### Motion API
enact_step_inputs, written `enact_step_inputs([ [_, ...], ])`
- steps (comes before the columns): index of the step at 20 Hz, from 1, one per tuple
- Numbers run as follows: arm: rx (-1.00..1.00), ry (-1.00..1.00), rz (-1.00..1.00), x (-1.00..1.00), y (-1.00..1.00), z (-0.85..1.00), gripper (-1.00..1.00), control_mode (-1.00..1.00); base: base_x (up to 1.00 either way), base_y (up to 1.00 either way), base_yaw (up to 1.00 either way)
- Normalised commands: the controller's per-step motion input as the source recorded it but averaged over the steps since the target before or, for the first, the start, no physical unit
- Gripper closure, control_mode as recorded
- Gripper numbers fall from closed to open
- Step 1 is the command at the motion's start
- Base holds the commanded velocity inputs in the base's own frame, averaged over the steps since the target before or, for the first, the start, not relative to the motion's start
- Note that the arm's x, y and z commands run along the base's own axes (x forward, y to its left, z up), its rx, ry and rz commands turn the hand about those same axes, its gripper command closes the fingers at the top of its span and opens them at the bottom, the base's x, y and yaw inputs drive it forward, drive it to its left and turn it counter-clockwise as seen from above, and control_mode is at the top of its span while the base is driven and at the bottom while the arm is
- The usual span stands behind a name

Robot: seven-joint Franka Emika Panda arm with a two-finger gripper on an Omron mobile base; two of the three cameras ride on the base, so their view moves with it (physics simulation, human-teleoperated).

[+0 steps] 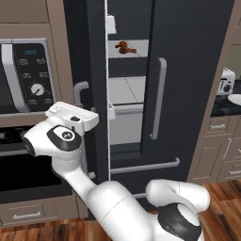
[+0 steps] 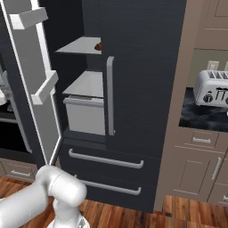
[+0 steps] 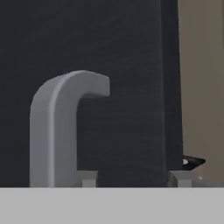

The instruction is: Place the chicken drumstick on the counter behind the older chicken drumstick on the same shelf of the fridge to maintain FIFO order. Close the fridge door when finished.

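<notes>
Facing: the tall dark charcoal fridge (image 1: 188, 70), its left door (image 2: 31, 84) swung open, its right door closed.
Door handle: the silver bar handle (image 3: 57, 131) on the open door stands upright, long axis 12 to 6 o'clock in the hand view, its curved top end bending toward 3 o'clock, just beyond the two-finger gripper (image 3: 133, 178).
Gripper: spread apart and empty; the handle sits over the left fingertip (image 3: 87, 178), not between the two.
Arm pose: elbow raised, forearm reaching toward 10 o'clock in the left base view, hand against the door's outer face.
Older drumstick: the dull tan-brown drumstick (image 1: 125, 47) lies on the pale-grey upper shelf (image 1: 139, 47), toward 1 o'clock from the hand.
Orange-red drumstick: it lies on the same upper shelf; the black marbled counter (image 2: 202, 116) lies at 3 o'clock, bearing a white toaster (image 2: 213, 87).
Judgement: fetching is done; only closing the door remains.
</notes>
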Motion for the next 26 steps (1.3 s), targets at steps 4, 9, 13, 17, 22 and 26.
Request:
enact_step_inputs([
  [4, 0.05, 0.00, 0.00, 0.91, -0.45, 0.00, -1.00, -1.00, 0.00, 0.00, 0.00],
  [9, 0.06, 0.00, 0.00, 0.80, -0.61, 0.00, -1.00, -1.00, 0.00, 0.00, 0.00],
  [13, 0.08, 0.00, 0.02, 0.76, -0.78, 0.00, -1.00, -1.00, 0.00, 0.00, 0.00],
  [17, 0.09, -0.02, 0.09, 0.58, -0.98, 0.00, -1.00, -1.00, 0.00, 0.00, 0.00],
  [22, 0.10, -0.06, 0.14, 0.49, -0.99, 0.00, -1.00, -1.00, 0.00, 0.00, 0.00],
  [26, 0.12, -0.16, 0.24, 0.51, -0.96, 0.00, -1.00, -1.00, 0.00, 0.00, 0.00],
])
